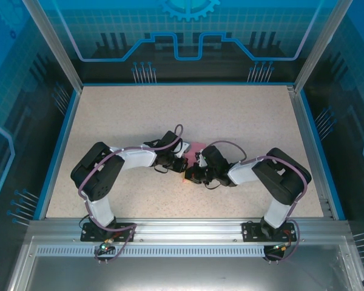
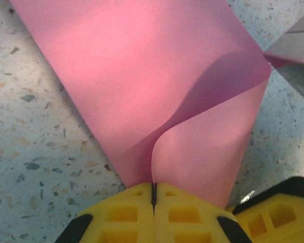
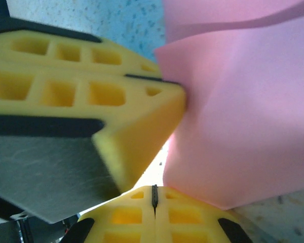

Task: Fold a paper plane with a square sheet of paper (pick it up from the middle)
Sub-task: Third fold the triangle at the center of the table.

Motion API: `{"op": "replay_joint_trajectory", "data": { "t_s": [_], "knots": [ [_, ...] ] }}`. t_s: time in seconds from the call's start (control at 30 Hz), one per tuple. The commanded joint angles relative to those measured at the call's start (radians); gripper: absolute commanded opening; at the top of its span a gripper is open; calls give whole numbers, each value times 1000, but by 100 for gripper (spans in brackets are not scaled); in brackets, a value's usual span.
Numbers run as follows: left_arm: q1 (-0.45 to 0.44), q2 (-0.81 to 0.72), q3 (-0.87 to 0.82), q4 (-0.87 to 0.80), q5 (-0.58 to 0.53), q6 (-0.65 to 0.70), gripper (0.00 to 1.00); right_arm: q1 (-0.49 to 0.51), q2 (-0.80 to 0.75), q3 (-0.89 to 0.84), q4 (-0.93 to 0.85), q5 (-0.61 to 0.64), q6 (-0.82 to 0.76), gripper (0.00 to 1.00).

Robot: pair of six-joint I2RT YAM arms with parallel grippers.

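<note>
The square sheet of paper (image 2: 142, 76) is pink and lies on the speckled table, with its near edge curled up off the surface. My left gripper (image 2: 153, 195) is shut on that raised edge, and the paper runs into the seam between the yellow fingers. Seen from above, the left gripper (image 1: 183, 163) and right gripper (image 1: 190, 176) meet at the table's centre over the sheet (image 1: 196, 148). My right gripper (image 3: 153, 196) is shut with nothing in its seam, and the sheet (image 3: 243, 111) rises just beside it. The left gripper (image 3: 167, 81) pinches the paper close above it.
The speckled table (image 1: 139, 115) has a blue border and aluminium frame posts (image 1: 54, 42) at its corners, with dark and blue patterned walls around. Both arm bases sit on the metal rail (image 1: 182, 227) at the near edge. One yellow finger of the right gripper (image 2: 273, 215) is close beside the left one.
</note>
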Motion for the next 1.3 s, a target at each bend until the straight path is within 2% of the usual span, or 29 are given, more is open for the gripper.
{"op": "replay_joint_trajectory", "data": {
  "t_s": [0.0,0.4,0.57,0.77,1.13,1.27],
  "knots": [
    [2,36,1,-29,6,16,0,25,-15,-17,28,4,16,1],
    [1,35,-1,-26,10,14,0,30,68,0,-49,48,18,0],
    [2,35,-2,-27,7,16,0,11,-9,-1,-73,42,1,0],
    [1,36,2,-29,8,16,0,-57,-97,-6,-101,7,-42,0],
    [1,37,6,-36,7,22,0,-102,7,28,-76,-12,-48,0],
    [1,37,7,-41,3,24,0,-111,22,37,-137,10,-61,0]
  ]
}}
